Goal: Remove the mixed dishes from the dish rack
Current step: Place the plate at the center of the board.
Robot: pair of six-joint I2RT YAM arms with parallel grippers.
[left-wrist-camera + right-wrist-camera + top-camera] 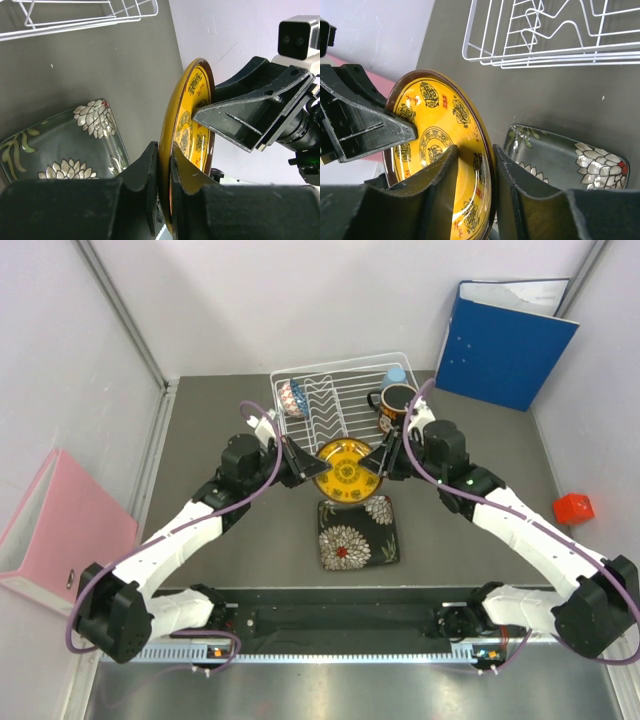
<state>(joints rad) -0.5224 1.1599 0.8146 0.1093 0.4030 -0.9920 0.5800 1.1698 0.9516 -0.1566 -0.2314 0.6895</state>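
Note:
The small round yellow patterned plate (343, 472) (187, 130) (435, 125) is held roughly flat, face up, just in front of the white wire dish rack (330, 400) (85, 15) (555, 35). My left gripper (308, 466) (165, 150) is shut on its left rim. From the other side, my right gripper (378, 462) (475, 150) is closing on the right rim. Below lies the black square floral plate (357, 532) (75, 135) (565, 160), flat on the table. In the rack stand the blue mosaic bowl (293, 395), the dark mug (397, 405) and the light blue cup (396, 375).
A blue binder (505, 340) leans at the back right. A pink folder (60, 530) lies against the left wall. A small red object (574, 508) sits at the right edge of the table.

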